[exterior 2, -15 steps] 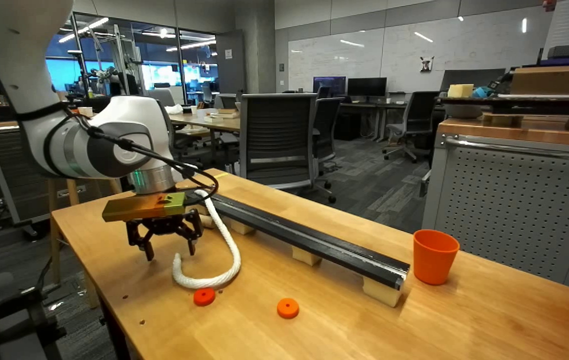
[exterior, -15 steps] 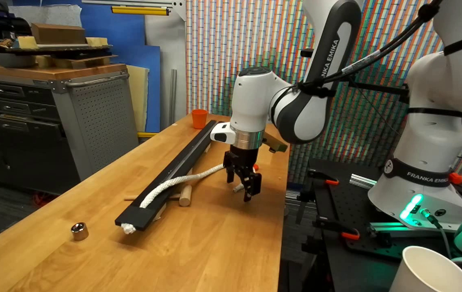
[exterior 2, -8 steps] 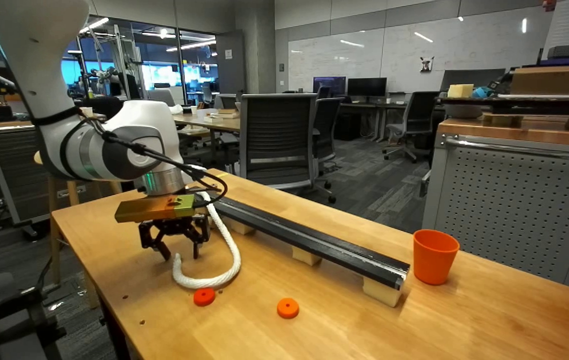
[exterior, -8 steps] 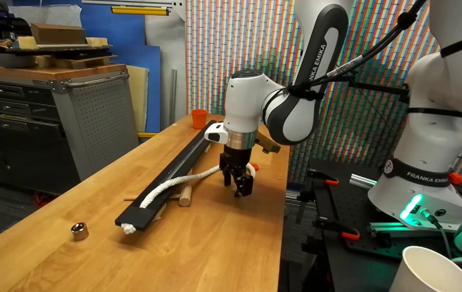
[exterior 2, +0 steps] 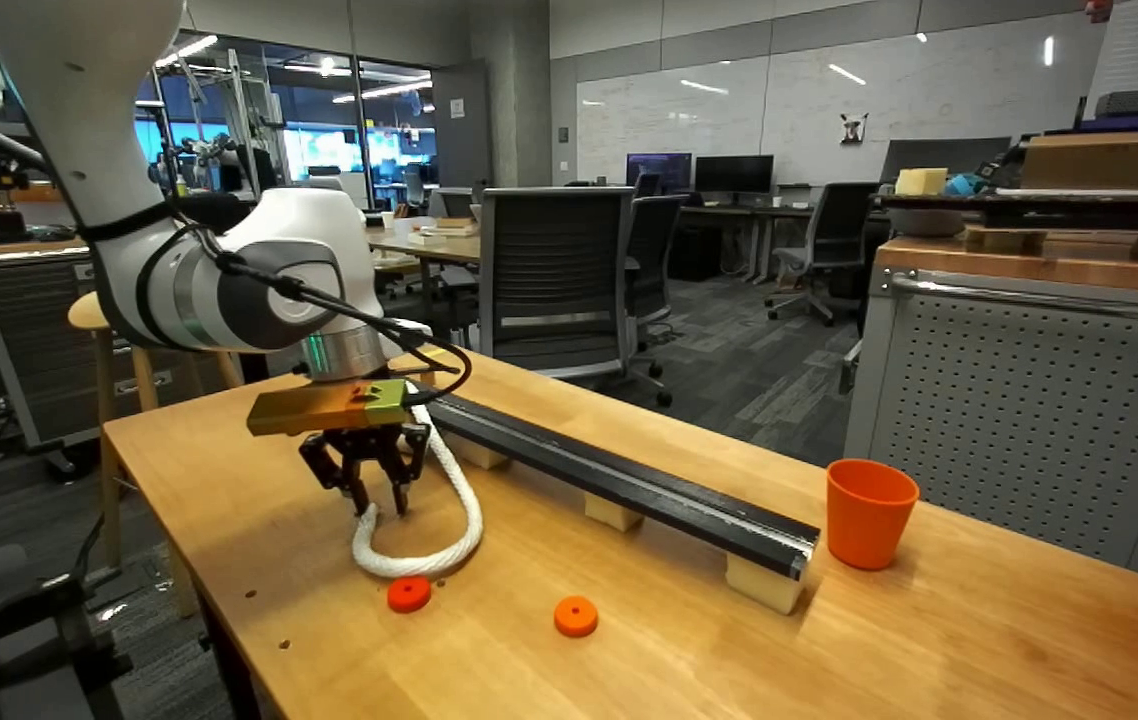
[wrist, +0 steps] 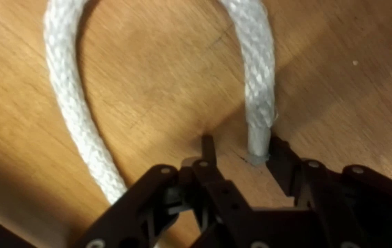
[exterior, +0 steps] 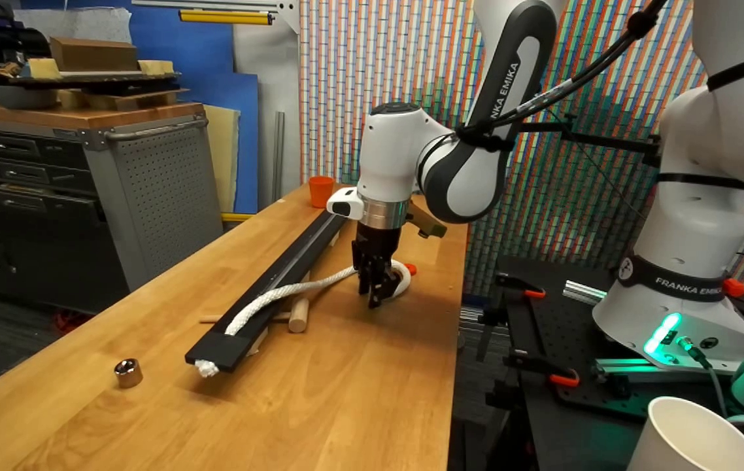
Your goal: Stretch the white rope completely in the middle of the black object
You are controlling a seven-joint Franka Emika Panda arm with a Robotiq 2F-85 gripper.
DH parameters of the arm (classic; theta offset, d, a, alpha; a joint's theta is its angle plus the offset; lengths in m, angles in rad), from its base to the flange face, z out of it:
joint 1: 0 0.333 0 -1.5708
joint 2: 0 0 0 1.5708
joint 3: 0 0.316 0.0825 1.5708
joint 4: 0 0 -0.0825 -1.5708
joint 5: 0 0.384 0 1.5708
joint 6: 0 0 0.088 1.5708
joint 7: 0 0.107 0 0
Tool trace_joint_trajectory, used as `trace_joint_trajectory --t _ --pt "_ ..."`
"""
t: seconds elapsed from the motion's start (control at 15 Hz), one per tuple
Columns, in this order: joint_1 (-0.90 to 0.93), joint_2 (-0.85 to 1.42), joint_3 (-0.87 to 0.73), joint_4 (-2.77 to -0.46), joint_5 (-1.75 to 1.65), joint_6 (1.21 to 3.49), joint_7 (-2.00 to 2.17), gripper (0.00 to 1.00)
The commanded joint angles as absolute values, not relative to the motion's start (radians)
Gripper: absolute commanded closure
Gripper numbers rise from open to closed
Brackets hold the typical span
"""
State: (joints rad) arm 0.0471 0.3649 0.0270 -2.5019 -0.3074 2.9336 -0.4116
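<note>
Straddling the free end of the white rope (wrist: pixel 259 75): gripper (wrist: pixel 241 143) points down low over the wooden table (exterior 2: pixel 689 650), jaws part-way apart, nothing clamped. Rope end is between the fingers (wrist: pixel 208 148), against or just beside one, can't tell which; clear gap to the other. Rope loops out from the gripper, curves back past it and runs onto the black object (exterior 2: pixel 619 480) at the end nearer the gripper. Black object is off to the gripper's side, apart. Red disc (exterior 2: pixel 409 594) near the gripper, just outside the rope loop. Orange disc (exterior 2: pixel 576 616) farther out. Orange cup (exterior 2: pixel 872 515) farther still, by the black object's far end.
</note>
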Motion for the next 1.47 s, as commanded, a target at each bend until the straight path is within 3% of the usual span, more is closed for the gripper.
trace_joint_trajectory --t 0.0,0.13,0.2,0.87,1.4 --pt "-0.006 0.322 0.063 -2.522 -0.311 2.904 -0.458 0.79" --pt "-0.024 0.317 0.070 -2.530 -0.309 2.898 -0.474 0.95" --pt "-0.028 0.315 0.069 -2.534 -0.311 2.900 -0.478 0.99" --pt "-0.056 0.166 0.123 -2.551 -0.056 2.637 -0.384 0.97" --pt "-0.041 -0.018 0.020 -2.563 0.009 2.621 -0.121 0.97"
